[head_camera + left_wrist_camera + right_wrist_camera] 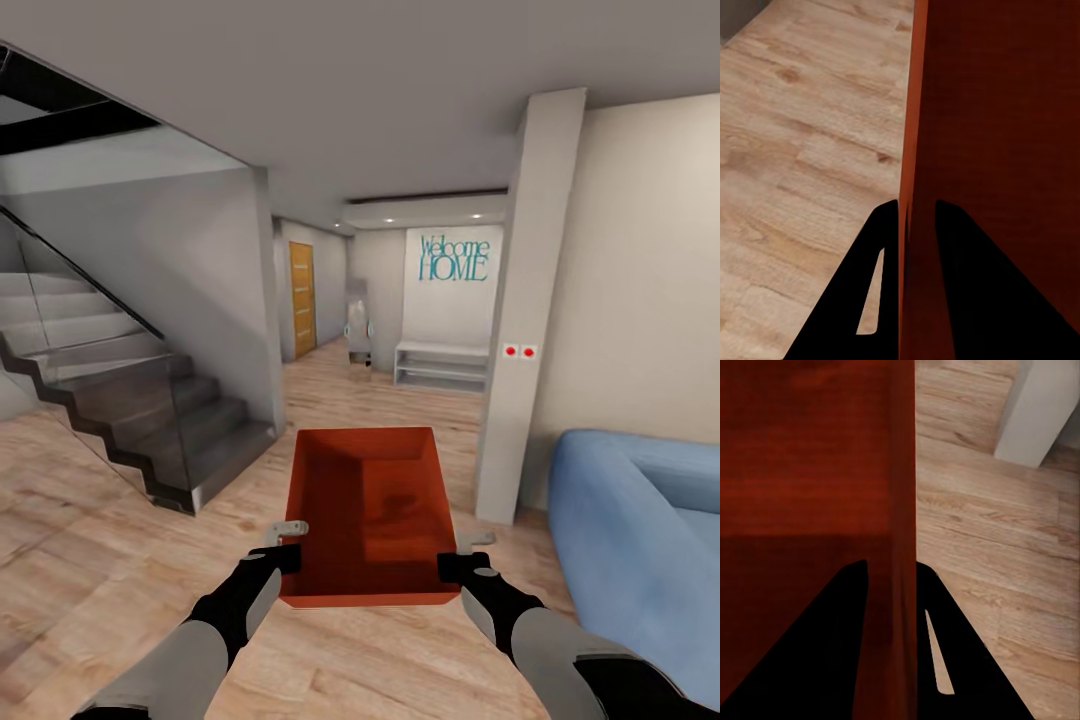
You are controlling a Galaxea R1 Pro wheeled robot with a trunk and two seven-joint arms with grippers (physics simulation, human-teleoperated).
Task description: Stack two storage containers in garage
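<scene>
Teal lettering "Welcome HOME" (455, 259) stands on the white far wall (450, 310), slightly right of the frame's centre.

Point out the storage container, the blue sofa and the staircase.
storage container (375, 510): head view, on its inner bottom.
blue sofa (640, 530): head view, on its near arm and seat.
staircase (150, 400): head view, on its lower dark steps.

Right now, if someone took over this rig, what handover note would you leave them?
Left gripper: shut on the left wall of the storage container, fingers straddling it.
Right gripper: shut on the right wall likewise.
The container is held up between both arms, over the wood-plank floor, blue sofa at right, stairs at left.
Done: one container lifted.
Left: carry it to the garage, set it down, fetch and stack the other.
</scene>
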